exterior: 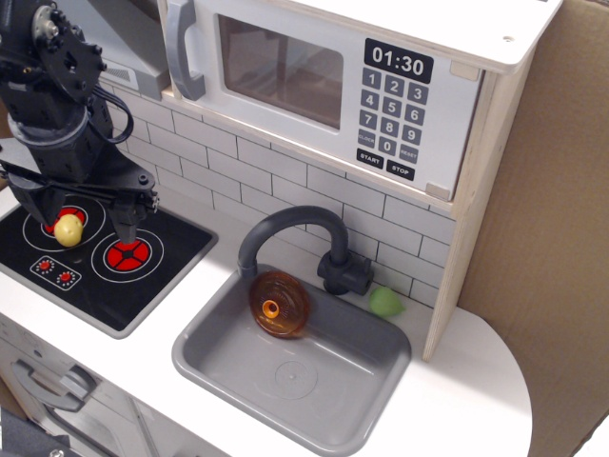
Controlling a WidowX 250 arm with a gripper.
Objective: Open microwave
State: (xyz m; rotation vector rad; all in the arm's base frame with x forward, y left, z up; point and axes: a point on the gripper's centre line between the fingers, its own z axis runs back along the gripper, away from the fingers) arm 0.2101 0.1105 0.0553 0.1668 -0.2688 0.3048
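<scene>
**Microwave door shut, arm low over the hob**

The microwave (333,86) sits closed above the counter's rear edge, handle (184,48) at its left. The gripper (88,224) hangs over the hob (100,262) near the left edge, jaws spread, empty. Rising, it might clip the hood (128,43) beside the handle. Open room lies over the sink (295,367).

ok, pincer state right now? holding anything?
Pincer: open, holding nothing, fingers down over the hob; a yellow ball sits between them, ungripped. Far from the microwave handle.
</scene>
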